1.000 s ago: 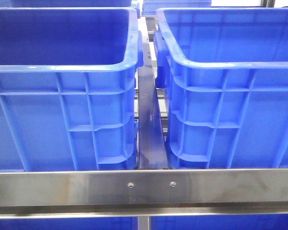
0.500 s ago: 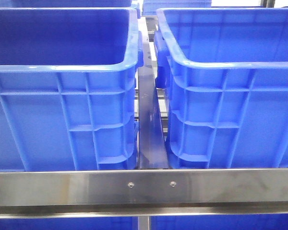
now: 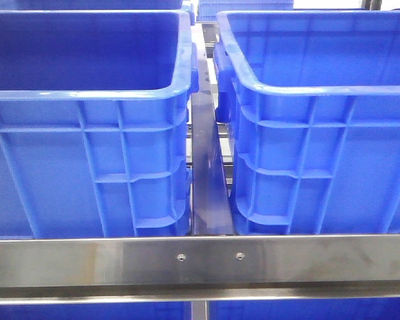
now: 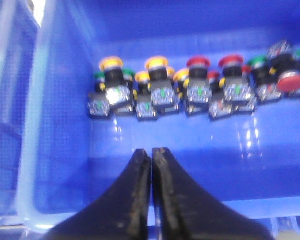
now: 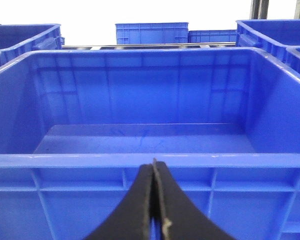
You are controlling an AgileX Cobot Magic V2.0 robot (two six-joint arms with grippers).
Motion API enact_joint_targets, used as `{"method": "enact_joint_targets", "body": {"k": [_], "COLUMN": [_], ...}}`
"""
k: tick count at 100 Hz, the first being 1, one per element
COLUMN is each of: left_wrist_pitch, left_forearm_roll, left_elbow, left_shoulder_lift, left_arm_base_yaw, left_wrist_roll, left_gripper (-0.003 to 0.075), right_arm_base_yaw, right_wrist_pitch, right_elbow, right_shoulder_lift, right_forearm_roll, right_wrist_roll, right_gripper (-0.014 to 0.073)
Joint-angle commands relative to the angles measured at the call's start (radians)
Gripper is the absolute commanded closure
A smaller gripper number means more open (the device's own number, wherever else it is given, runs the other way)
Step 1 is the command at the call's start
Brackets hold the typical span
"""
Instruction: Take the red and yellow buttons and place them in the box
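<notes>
In the left wrist view a row of push buttons lies against the far wall of a blue box (image 4: 65, 165): yellow buttons (image 4: 156, 65) on one side, red buttons (image 4: 198, 63) beside them, a larger red one (image 4: 293, 81) at the end, green ones mixed in. My left gripper (image 4: 152, 151) hovers above the box floor short of the row, shut with nothing between its fingers. In the right wrist view my right gripper (image 5: 153, 163) is shut and empty, level with the near rim of an empty blue box (image 5: 150, 160). Neither gripper shows in the front view.
The front view shows two tall blue crates, left (image 3: 87, 100) and right (image 3: 320, 93), side by side behind a steel rail (image 3: 200, 260), with a narrow gap and a metal bar (image 3: 207, 180) between them. More blue crates (image 5: 151, 32) stand beyond the right one.
</notes>
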Motion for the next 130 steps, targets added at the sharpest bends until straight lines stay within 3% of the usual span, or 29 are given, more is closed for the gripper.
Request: {"method": "enact_joint_targets", "body": {"k": [1,9,16,26,36,68,81,107,130], "left_wrist_pitch": [-0.049,-0.049,-0.049,-0.068,-0.101,-0.101,-0.088,0.004,0.031], "left_forearm_roll": [-0.014,-0.045,-0.069,-0.076,-0.099,-0.147,-0.097,-0.030,0.056], "left_elbow": [-0.035,-0.035,-0.035,-0.035,-0.035,-0.148,-0.238,-0.443,-0.529], "left_shoulder_lift": [0.029,0.052,0.071,0.098,0.123,0.358,0.495,0.721,0.832], "left_arm_base_yaw": [-0.006,-0.006,-0.006,-0.006,-0.006,-0.127,-0.168,-0.204,-0.227], "left_wrist_roll": [-0.001,-0.001,0.001,0.001,0.005,0.017,-0.027,-0.033,-0.090], "left_gripper": [0.0736,0.0684,0.0567,0.0328,0.0223,0.0233,0.0276,0.0277,0.0277], "right_arm_base_yaw": [0.002,0.002,0.002,0.002,0.002,0.002,0.002,0.002,0.002], "right_wrist_pitch": [-0.081,-0.081,-0.081,-0.081,-0.081,-0.081,-0.081,-0.081,-0.081], "right_elbow": [0.000,0.000,0.000,0.000,0.000,0.000,0.000,0.000,0.000], "right_shoulder_lift": [-0.022,-0.022,-0.022,-0.022,-0.022,-0.022,-0.022,-0.022,-0.022], "right_forearm_roll": [-0.008,-0.008,-0.008,-0.008,-0.008,-0.008,-0.008,-0.008,-0.008], "right_wrist_roll": [-0.004,-0.004,-0.004,-0.004,-0.004,-0.004,-0.004,-0.004,-0.004], "right_gripper": [0.0661,0.0661,0.0661,0.0661,0.0661,0.0661,0.0661,0.0661,0.0661]}}
